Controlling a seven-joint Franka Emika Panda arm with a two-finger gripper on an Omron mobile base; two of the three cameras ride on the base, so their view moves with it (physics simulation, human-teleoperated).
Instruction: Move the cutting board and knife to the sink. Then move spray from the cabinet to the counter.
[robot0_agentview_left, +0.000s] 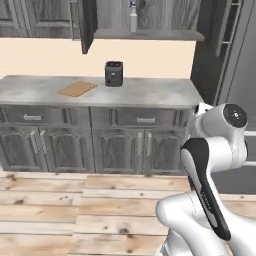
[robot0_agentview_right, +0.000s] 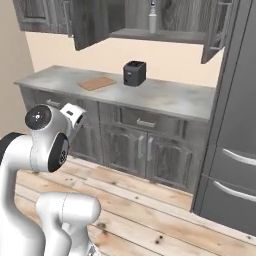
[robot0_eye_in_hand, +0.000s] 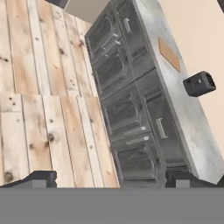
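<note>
Presumably the cutting board (robot0_agentview_left: 77, 89), lying flat on the counter (robot0_agentview_left: 150, 92) left of the toaster (robot0_agentview_left: 114, 73), is stiff, light and thin, best pinched across an edge by the gripper (robot0_eye_in_hand: 109, 179), seen wide open and empty.

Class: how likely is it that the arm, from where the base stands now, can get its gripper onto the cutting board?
Probably not yet. The cutting board lies bare on the counter, left of the toaster, but floor separates base from cabinets and the open gripper hangs far back.
</note>
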